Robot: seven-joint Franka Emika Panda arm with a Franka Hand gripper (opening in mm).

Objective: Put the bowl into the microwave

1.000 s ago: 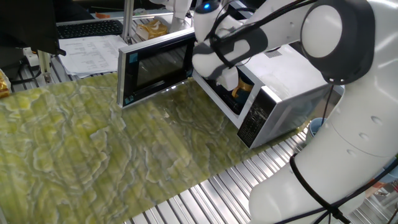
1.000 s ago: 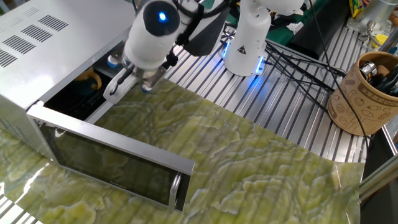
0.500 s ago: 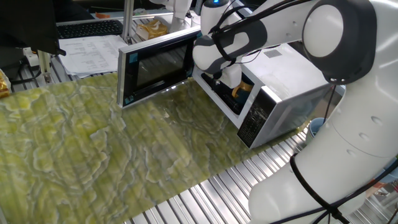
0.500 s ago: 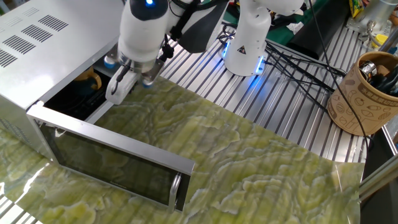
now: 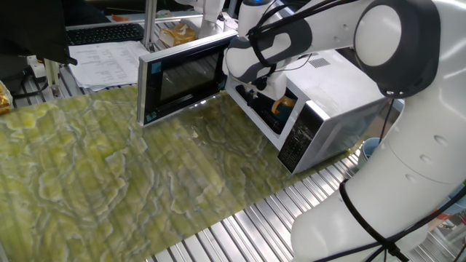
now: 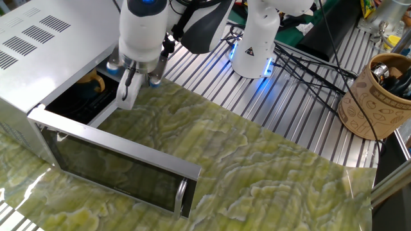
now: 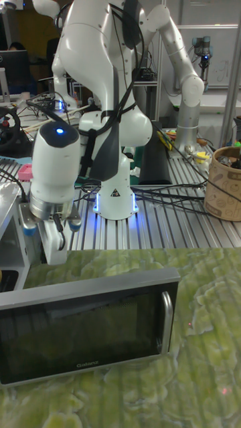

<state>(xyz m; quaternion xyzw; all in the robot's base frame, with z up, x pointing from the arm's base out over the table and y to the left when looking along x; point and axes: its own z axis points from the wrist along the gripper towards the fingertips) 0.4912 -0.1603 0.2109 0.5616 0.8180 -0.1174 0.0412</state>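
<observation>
The white microwave stands with its silver-framed glass door swung wide open. Inside the dark cavity sits the bowl, showing mostly its yellow handle; from the other side the bowl shows the same way. My gripper hangs just outside the cavity mouth, above the door hinge side, apart from the bowl. It points down and looks open, with nothing between its fingers. The tall view shows the gripper behind the open door.
A green marbled mat covers the table before the microwave. A brown patterned holder with tools stands at the far right, and cables run across the slatted metal table. The arm's base stands behind the mat.
My gripper has stayed by the cavity mouth and turned its fingers downward. The bowl has stayed inside the microwave.
</observation>
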